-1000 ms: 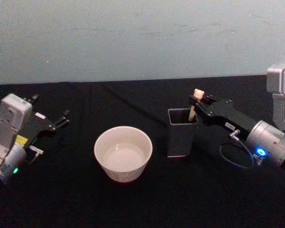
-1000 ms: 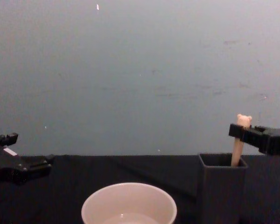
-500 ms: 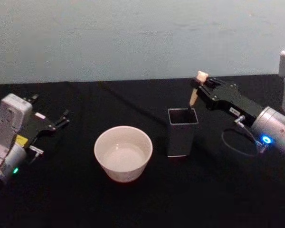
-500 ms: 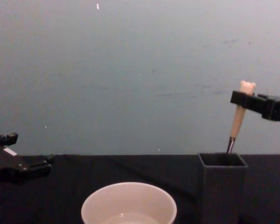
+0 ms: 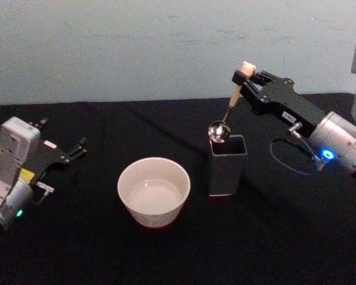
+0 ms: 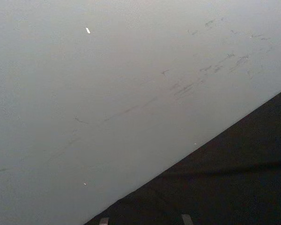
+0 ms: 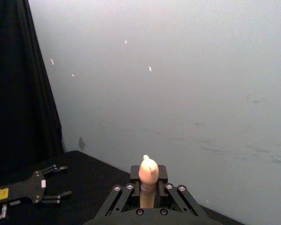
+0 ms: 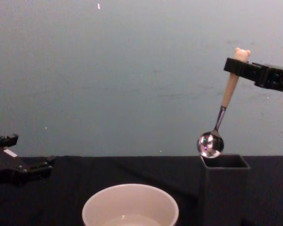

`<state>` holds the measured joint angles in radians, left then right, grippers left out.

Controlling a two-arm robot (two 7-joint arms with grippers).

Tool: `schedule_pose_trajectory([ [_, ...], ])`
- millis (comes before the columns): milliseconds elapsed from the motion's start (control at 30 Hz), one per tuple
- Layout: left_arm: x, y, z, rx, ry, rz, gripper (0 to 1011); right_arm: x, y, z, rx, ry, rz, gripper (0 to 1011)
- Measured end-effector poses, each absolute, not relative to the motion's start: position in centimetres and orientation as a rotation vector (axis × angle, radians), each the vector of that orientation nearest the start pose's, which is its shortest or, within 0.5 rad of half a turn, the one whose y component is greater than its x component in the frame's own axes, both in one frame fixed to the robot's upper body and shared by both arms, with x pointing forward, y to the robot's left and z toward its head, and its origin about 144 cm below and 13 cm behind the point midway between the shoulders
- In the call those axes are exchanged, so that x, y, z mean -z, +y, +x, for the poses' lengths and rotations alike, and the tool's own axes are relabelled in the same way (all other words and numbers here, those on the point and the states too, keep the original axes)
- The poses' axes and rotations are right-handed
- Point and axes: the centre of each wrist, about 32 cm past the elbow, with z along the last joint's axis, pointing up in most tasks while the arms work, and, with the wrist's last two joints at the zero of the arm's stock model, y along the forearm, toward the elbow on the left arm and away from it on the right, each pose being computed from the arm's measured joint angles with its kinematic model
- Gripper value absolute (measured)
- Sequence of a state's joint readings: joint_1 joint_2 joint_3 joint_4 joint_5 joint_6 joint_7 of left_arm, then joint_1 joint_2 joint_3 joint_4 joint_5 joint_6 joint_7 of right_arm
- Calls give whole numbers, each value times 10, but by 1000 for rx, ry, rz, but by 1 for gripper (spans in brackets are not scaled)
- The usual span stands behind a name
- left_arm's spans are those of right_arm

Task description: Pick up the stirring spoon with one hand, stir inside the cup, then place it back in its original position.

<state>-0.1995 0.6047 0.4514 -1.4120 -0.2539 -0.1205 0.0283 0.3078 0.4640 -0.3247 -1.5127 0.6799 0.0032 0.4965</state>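
My right gripper [image 5: 244,77] is shut on the beige handle of the stirring spoon [image 8: 221,113], just under its bear head [image 7: 148,169]. The spoon hangs tilted in the air, its shiny round bowl [image 5: 218,130] just above the open top of the dark grey square holder [image 5: 227,164] and clear of it. The cream-white cup [image 5: 154,190] stands on the black table, left of the holder. In the chest view the cup [image 8: 130,204] sits low at centre and the holder [image 8: 224,188] at the right. My left gripper [image 5: 80,147] rests open at the table's left side, far from the cup.
A black cloth covers the table [image 5: 184,255], and a pale grey-blue wall [image 5: 166,47] rises behind it. A loop of cable [image 5: 288,163] hangs from my right arm beside the holder. My left gripper [image 7: 54,192] also appears far off in the right wrist view.
My right gripper has risen with the spoon, drawing it up until its bowl came out of the holder. The left arm has stayed still.
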Motion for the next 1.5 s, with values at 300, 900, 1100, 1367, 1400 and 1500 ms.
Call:
schedule_pose_trajectory([
  [300, -1140, 310, 489, -1248, -285, 304, 1001, -1226, -263, 533, 753, 9, 203, 211],
  [900, -1140, 310, 489, -1248, -285, 304, 1001, -1213, -225, 539, 589, 12, 129, 211],
  [1100, -1140, 310, 489, -1248, -285, 305, 1001, -1204, -216, 538, 560, 9, 85, 211],
  [1367, -1140, 310, 489, -1248, -285, 304, 1001, -1194, -208, 535, 526, 6, 35, 211],
  [1400, -1140, 310, 489, -1248, -285, 304, 1001, -1193, -207, 535, 521, 5, 30, 211],
  [1500, -1140, 310, 489, -1248, -285, 305, 1001, -1190, -205, 534, 503, 6, 14, 211],
])
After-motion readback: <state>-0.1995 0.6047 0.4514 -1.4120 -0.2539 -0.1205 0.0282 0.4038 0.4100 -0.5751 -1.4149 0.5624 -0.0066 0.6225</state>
